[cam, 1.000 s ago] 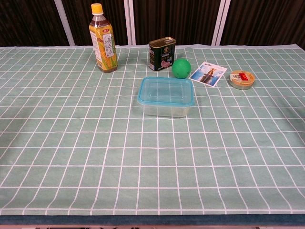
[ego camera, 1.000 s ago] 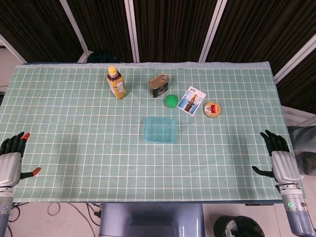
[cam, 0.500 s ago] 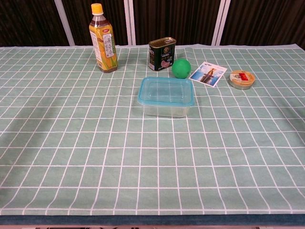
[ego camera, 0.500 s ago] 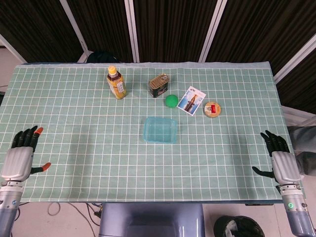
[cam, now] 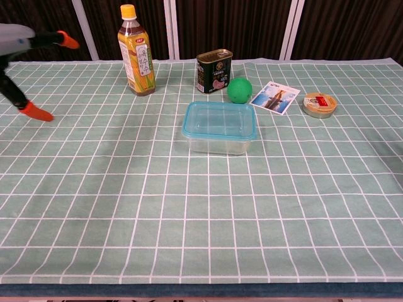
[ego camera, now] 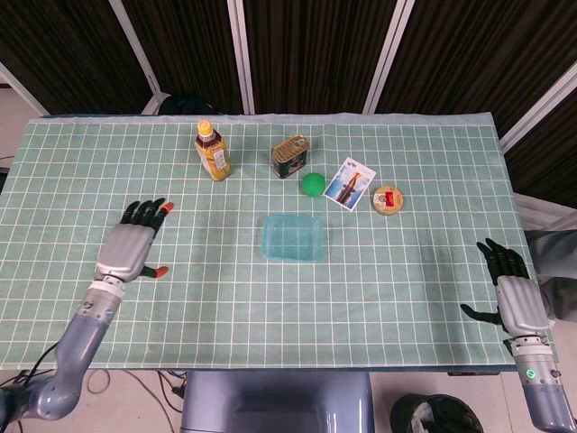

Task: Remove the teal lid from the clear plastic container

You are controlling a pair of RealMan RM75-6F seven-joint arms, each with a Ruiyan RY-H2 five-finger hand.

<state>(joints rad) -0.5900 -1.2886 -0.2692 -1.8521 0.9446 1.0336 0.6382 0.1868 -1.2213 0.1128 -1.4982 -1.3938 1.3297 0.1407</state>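
On checked cloth [ego camera: 406,271], rounded-rectangular clear container [cam: 220,133] wears teal lid [cam: 220,119].

Your table [ego camera: 424,298] wears a green checked cloth [cam: 208,214], with six things on it.

Near the middle you have the clear plastic container [cam: 220,129], its teal lid [cam: 220,119] on. Behind it runs a row: a tea bottle [cam: 136,50] upright at the left, a dark tin can [cam: 214,70], a green ball [cam: 239,90] just beside the can, a picture card [cam: 275,97] lying flat, and a small round tin [cam: 320,104], possibly a food tin, rightmost.
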